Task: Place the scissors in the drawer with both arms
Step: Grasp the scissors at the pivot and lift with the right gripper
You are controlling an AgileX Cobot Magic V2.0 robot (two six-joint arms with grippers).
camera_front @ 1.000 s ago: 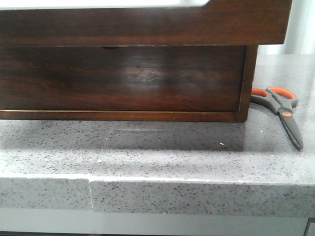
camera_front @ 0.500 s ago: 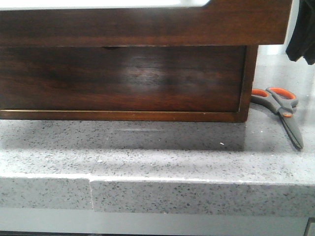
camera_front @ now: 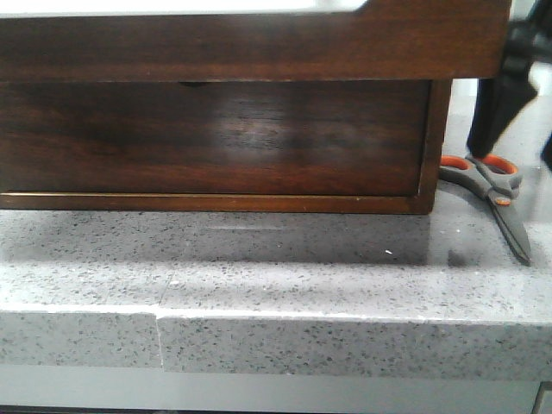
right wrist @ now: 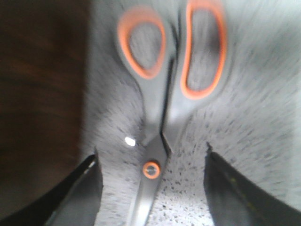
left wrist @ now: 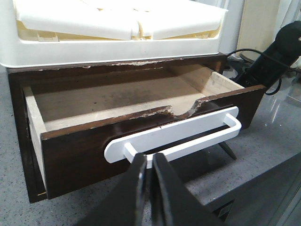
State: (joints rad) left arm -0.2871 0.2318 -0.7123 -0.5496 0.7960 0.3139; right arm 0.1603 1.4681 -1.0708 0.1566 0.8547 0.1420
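The scissors [camera_front: 493, 185], grey with orange-lined loops, lie flat on the grey counter just right of the wooden chest. In the right wrist view the scissors [right wrist: 157, 117] lie between my fingers, with the orange pivot centred. My right gripper [camera_front: 520, 142] is open and hangs just above the handles; the wrist view shows it [right wrist: 150, 188] straddling the scissors. The drawer [left wrist: 84, 150] is pulled out and empty; its front [camera_front: 259, 39] fills the top of the front view. My left gripper [left wrist: 146, 162] is shut, with its tips against the white handle [left wrist: 188, 136].
A white plastic tray [left wrist: 117, 42] sits on top of the chest. Below the open drawer is a second wood front [camera_front: 216, 138] with a small notch. The counter's front edge [camera_front: 276, 315] runs across near me. My right arm [left wrist: 277, 52] is beside the chest.
My right gripper has come down from the top right to just above the scissors' handles. The scissors and the drawer have not moved.
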